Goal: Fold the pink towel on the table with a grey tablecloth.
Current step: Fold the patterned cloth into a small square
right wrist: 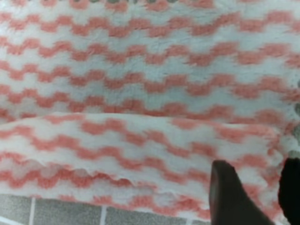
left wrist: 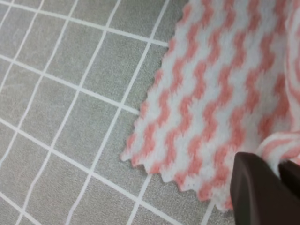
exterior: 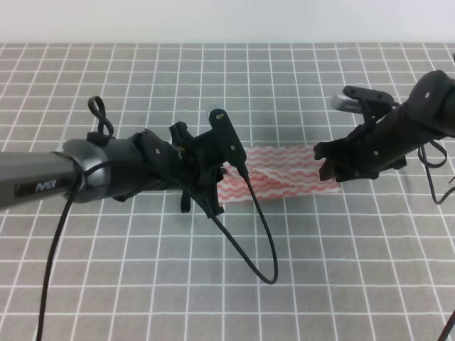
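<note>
One thin pink-and-white wavy-striped towel (exterior: 281,174) with zigzag-cut edges, lying near the middle of one table under a grey cloth crossed by white grid lines (exterior: 142,284); it shows as a low horizontal band, with a raised fold of cloth running along its near side in the right wrist view, so a first fold looks under way. Two black grippers attend it, one at each end, apparently so that both ends of the edge travel together and the fold stays square. The left gripper (exterior: 217,186) sits over the towel's left end; its wrist view shows dark fingers (left wrist: 262,192) with a roll of cloth between them, jaws seemingly closed on the towel. The right gripper (exterior: 333,170) is at the right end; its two fingers (right wrist: 229,197) stand apart over the folded edge, and whether they pinch cloth cannot be told. Loose black cables hang from the left arm.
</note>
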Controlling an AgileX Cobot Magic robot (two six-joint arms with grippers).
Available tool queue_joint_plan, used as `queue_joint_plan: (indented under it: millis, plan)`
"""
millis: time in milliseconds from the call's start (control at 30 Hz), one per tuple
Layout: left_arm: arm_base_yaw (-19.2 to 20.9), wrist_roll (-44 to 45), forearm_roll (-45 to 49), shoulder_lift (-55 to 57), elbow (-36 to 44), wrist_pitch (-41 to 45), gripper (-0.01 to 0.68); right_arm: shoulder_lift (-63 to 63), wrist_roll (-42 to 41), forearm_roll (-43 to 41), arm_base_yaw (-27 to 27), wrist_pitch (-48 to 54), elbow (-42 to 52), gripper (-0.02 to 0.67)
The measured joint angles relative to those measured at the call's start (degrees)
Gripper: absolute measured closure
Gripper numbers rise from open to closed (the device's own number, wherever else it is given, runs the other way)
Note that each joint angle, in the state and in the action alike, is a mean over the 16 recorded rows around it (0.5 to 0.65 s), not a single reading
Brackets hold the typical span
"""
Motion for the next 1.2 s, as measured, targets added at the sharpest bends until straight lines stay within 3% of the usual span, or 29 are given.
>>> queue_joint_plan:
  millis: [567, 1200]
  plan:
    - [0.0, 0.0, 0.0, 0.0, 0.0, 0.0, 0.675, 1.1, -0.6, 1.9, 0.0, 0.2, 0.0, 0.434]
    - [0.0, 0.1, 0.0, 0.5, 0.0, -0.1, 0.675, 1.1, -1.6, 4.0, 0.0, 0.2, -0.1, 0.582]
